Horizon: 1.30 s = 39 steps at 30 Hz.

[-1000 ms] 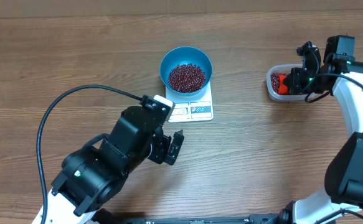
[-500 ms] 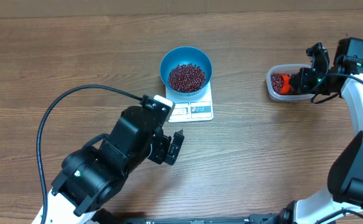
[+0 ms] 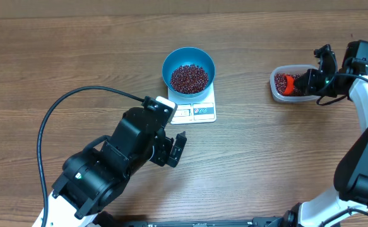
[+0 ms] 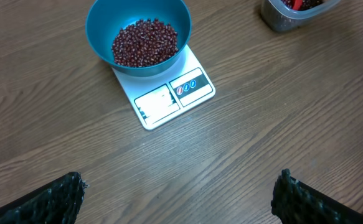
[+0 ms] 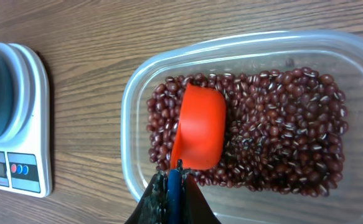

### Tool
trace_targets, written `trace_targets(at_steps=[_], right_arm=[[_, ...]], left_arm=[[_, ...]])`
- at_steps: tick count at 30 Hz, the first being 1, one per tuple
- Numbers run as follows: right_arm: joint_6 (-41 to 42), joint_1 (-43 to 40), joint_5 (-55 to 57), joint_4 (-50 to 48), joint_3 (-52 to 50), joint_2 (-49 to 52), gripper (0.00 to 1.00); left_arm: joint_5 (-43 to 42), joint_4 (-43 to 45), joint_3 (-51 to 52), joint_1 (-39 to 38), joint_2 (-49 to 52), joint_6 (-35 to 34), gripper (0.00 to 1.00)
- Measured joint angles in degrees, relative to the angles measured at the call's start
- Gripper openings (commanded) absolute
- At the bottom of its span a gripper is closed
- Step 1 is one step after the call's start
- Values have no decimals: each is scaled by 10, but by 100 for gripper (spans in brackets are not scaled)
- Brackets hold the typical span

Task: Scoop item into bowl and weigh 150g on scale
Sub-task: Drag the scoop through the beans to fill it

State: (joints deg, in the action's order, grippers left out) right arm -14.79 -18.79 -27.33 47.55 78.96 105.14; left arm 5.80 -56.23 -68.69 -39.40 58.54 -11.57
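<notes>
Right hand [image 5: 174, 186] clamped on the scoop [image 5: 198, 132] handle, cup dug into the beans [image 5: 281, 130] in the clear container [image 5: 129, 106]; loading a top-up, I judge. Bowl [image 3: 166, 65] sits part-filled on the scale [image 3: 196, 112], so the weight reads live. Left hand [image 3: 174, 150] fingers apart, parked aside.

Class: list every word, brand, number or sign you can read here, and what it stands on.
None is readable.
Flat white rectangular scale: display window and panel with red and blue round marks, too small and blurred to read.
Bright blue round plastic bowl, clear plastic container, orange-red scoop: no marks visible.
</notes>
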Motion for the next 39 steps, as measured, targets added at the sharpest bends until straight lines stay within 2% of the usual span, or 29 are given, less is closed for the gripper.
trace_targets(at_steps=[13,30,39], right_arm=[[8,-36,-26,-5,7,31,4],[13,-38,-29,-6,8,34,4],[10,-73,-99,-4,7,54,4]], left_arm=[[0,0,0,0,0,0,99],[0,0,0,0,0,0,99],[0,0,0,0,0,0,99]])
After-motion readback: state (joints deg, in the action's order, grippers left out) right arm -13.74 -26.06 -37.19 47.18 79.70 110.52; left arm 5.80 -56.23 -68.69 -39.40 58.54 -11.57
